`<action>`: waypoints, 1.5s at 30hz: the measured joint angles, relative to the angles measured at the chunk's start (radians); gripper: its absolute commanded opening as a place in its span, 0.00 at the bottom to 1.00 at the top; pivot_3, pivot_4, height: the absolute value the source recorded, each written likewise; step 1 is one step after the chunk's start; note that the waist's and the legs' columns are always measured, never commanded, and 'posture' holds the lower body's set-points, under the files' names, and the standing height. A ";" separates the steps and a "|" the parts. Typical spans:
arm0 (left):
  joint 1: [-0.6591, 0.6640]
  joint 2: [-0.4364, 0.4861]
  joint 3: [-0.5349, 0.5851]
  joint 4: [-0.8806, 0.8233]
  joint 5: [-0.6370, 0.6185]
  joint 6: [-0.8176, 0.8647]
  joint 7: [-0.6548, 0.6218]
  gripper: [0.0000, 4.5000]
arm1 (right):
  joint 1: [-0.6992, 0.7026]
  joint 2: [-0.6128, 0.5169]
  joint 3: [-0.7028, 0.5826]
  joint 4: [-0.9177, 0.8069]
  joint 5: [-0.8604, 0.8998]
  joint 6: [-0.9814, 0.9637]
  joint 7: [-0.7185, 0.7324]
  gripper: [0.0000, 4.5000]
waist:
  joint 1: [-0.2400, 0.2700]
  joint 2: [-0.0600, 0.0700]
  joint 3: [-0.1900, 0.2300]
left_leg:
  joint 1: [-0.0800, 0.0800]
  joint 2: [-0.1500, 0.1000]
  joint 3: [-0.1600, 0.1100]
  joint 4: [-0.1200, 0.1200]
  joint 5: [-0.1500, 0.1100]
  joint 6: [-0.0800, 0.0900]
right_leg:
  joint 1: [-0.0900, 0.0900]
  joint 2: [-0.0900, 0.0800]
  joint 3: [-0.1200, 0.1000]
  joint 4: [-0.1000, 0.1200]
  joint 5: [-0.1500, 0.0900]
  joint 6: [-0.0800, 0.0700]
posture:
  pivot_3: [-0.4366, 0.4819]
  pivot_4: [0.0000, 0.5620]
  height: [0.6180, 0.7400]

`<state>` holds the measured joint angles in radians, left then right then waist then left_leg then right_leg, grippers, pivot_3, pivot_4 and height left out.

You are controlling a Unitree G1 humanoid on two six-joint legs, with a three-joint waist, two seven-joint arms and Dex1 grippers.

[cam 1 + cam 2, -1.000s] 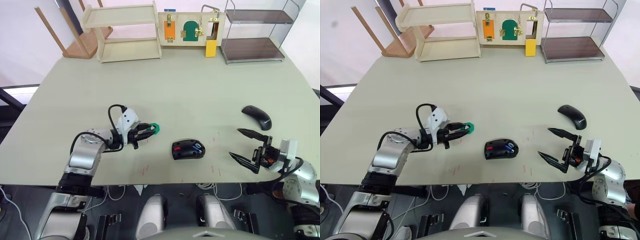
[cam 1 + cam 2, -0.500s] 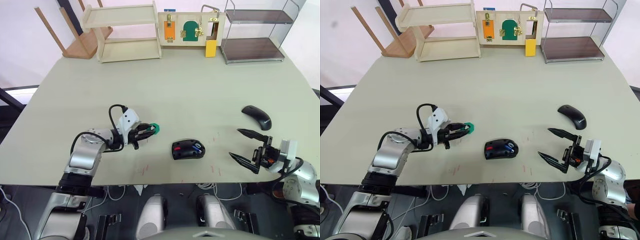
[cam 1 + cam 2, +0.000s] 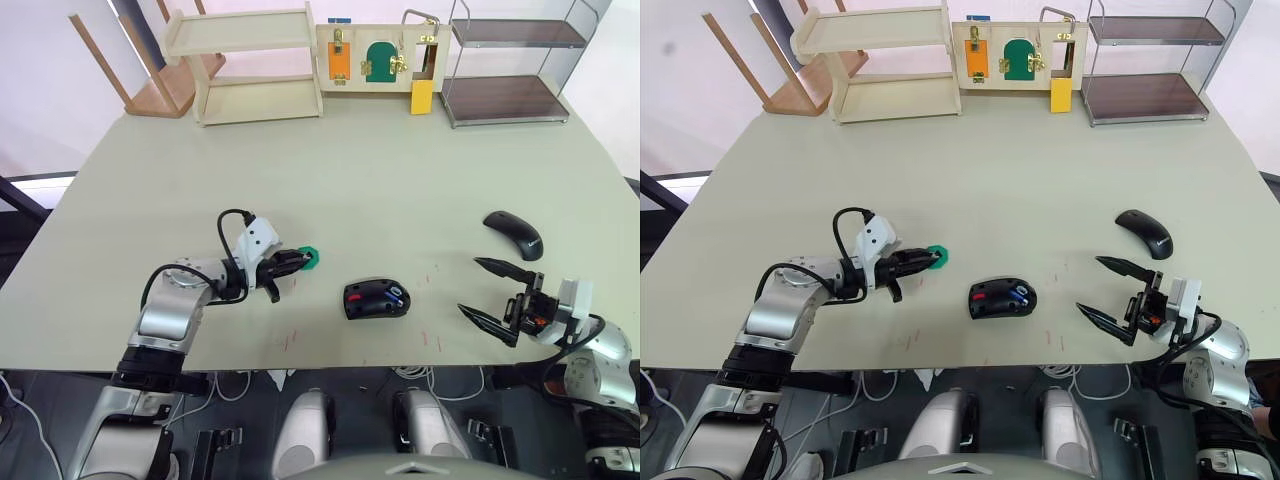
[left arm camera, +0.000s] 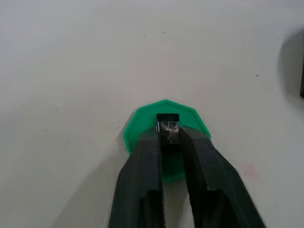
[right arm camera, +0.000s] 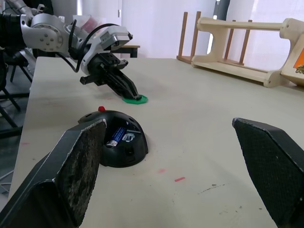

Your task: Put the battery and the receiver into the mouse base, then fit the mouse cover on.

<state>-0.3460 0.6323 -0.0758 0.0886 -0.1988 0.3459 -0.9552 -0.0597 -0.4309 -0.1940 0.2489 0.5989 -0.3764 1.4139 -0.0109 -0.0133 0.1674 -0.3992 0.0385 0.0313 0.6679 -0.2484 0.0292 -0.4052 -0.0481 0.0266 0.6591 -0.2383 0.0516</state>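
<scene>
Pinching the receiver (image 4: 167, 127) over the tray (image 4: 142, 124), the left gripper (image 4: 169, 137) may drop it if the shallow hold slips; right gripper (image 3: 493, 293) jaws are spread, empty.

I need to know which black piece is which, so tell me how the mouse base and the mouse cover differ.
The mouse base lies open, showing a red part and the blue battery inside; the mouse cover is a smooth closed shell. The mouse base sits near the table's front middle; the mouse cover lies farther right, beyond the right gripper. Both are black and rest on the table untouched.
</scene>
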 measured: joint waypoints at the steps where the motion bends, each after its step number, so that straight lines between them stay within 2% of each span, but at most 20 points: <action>1: 0.000 0.000 0.000 0.000 0.000 0.000 0.000 0.10 | 0.000 0.000 0.000 0.001 0.000 0.000 0.000 1.00 | 0.000 0.000 0.000 | 0.000 0.000 0.000 0.000 0.000 0.000 | 0.000 0.000 0.000 0.000 0.000 0.000 | 0.48 0.27 1.00; 15: -0.001 0.015 -0.004 0.006 0.001 -0.026 -0.025 0.10 | -0.003 0.001 0.000 0.003 0.000 -0.001 0.014 1.00 | 0.000 0.000 0.000 | 0.000 0.000 0.000 0.000 0.000 0.000 | 0.000 0.000 0.000 0.000 0.000 0.000 | 0.48 0.27 1.00; 22: -0.028 0.056 -0.003 0.013 -0.002 -0.045 -0.094 0.10 | -0.014 0.012 0.001 -0.001 0.018 0.004 0.020 1.00 | 0.001 0.000 0.000 | 0.000 0.000 0.000 0.000 0.000 0.000 | 0.000 0.000 0.000 0.000 0.000 0.000 | 0.48 0.27 1.00; 26: -0.075 0.103 0.007 0.023 -0.006 -0.076 -0.162 0.10 | 0.019 0.008 0.014 -0.053 0.030 0.053 0.029 1.00 | 0.000 0.000 0.000 | -0.001 0.000 0.000 0.000 0.000 0.000 | 0.000 0.000 0.000 0.000 0.000 0.000 | 0.48 0.27 1.00; 31: -0.109 0.120 0.006 0.036 -0.011 -0.112 -0.226 0.10 | 0.021 0.003 0.020 -0.088 0.029 0.091 0.013 1.00 | 0.000 0.000 0.000 | 0.000 0.000 0.000 0.000 0.000 0.000 | 0.000 0.000 0.000 0.000 0.000 0.000 | 0.48 0.27 1.00; 40: -0.239 0.121 -0.051 0.043 -0.009 -0.130 -0.335 0.10 | 0.051 -0.051 0.044 -0.250 -0.006 0.289 -0.163 1.00 | 0.001 -0.001 0.001 | -0.002 0.000 0.000 0.000 0.000 0.000 | -0.001 0.000 0.000 -0.001 0.000 0.000 | 0.48 0.27 1.00; 42: -0.249 0.113 -0.066 0.024 -0.011 -0.119 -0.356 0.10 | 0.077 -0.107 0.073 -0.353 -0.005 0.455 -0.263 1.00 | 0.001 -0.002 0.001 | -0.004 0.000 0.000 0.000 0.000 0.000 | -0.004 0.000 0.000 0.000 0.000 0.000 | 0.48 0.27 1.00; 45: -0.266 0.101 -0.092 -0.009 -0.017 -0.111 -0.377 0.10 | 0.070 -0.119 0.081 -0.455 0.021 0.625 -0.388 1.00 | -0.001 -0.002 0.001 | -0.009 0.000 -0.001 0.001 0.000 0.000 | -0.008 0.001 0.000 0.002 0.000 0.000 | 0.48 0.27 1.00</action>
<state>-0.6125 0.7331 -0.1682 0.0796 -0.2162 0.2353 -1.3318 0.0100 -0.5501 -0.1131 -0.2059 0.6202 0.2489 1.0254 -0.0117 -0.0152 0.1689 -0.4080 0.0382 0.0304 0.6690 -0.2484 0.0291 -0.4133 -0.0473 0.0264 0.6608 -0.2382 0.0518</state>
